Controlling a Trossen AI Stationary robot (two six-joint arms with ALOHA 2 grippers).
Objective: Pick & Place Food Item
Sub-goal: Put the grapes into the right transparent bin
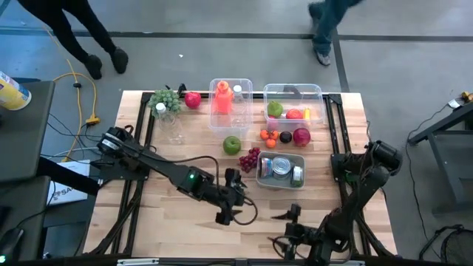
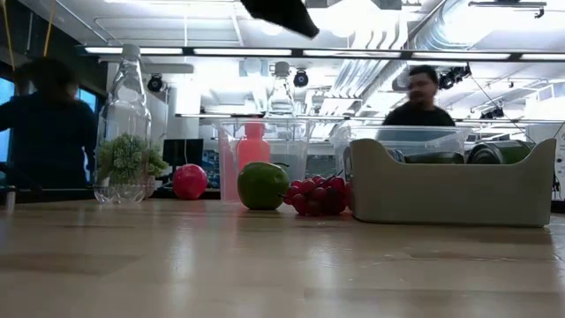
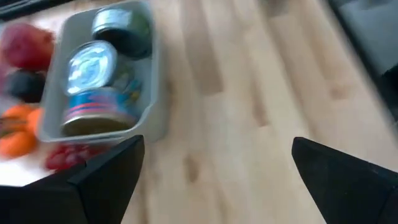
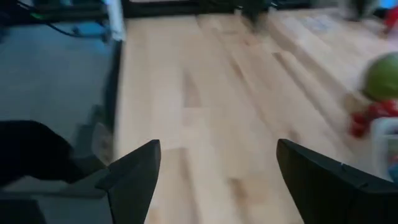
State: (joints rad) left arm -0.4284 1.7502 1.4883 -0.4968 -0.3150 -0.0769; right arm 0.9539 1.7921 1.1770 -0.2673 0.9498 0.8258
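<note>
Left wrist view shows the grey tray [image 3: 155, 93] holding three cans [image 3: 93, 65]. Left gripper [image 1: 229, 199] released, empty; right gripper [image 1: 290, 227] likewise, over bare table [image 1: 177, 155].

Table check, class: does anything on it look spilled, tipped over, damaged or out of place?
Nothing stands out. The cans lie inside the grey tray, the green apple and red grapes sit on the wood, and both grippers are open and empty.
</note>
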